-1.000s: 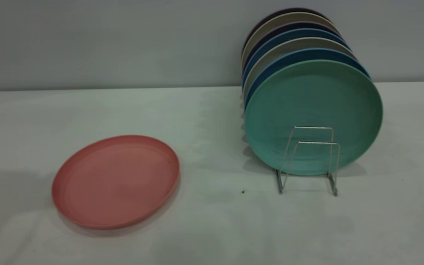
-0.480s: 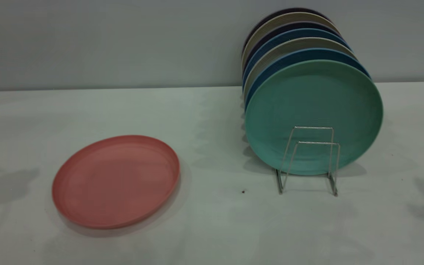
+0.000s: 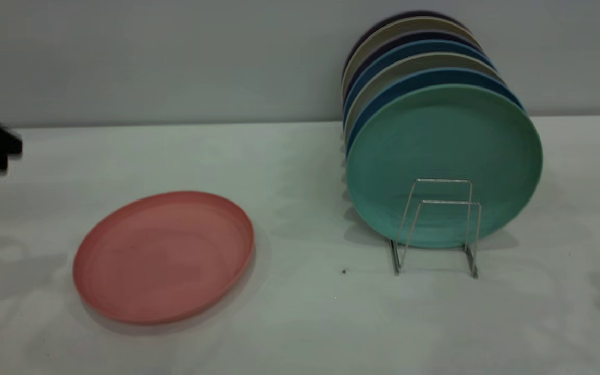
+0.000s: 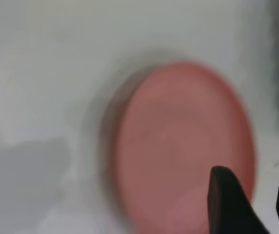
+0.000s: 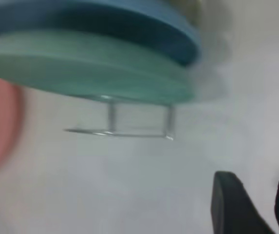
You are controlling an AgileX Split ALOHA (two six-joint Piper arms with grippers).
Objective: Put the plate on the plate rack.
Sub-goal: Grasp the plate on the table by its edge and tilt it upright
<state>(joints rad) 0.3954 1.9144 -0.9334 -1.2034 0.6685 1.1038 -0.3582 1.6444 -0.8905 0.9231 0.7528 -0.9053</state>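
the plate (image 3: 163,256) lies flat on the table (image 3: 300,323) at about 8 o'clock in the exterior view, well apart from the rack (image 3: 435,226) at 3 o'clock. the rack holds a row of upright plates, the teal plate (image 3: 443,156) frontmost with blue plates (image 3: 425,78) behind it; two wire loops stand bare in front of the teal one. the left gripper (image 4: 250,202) hangs to the left of the plate, its fingers (image 4: 227,200) spread and touching nothing; its arm shows at 9 o'clock in the exterior view. the right gripper (image 5: 252,202) hangs over bare table near the rack's front loops, fingers (image 5: 229,202) spread, nothing between them.
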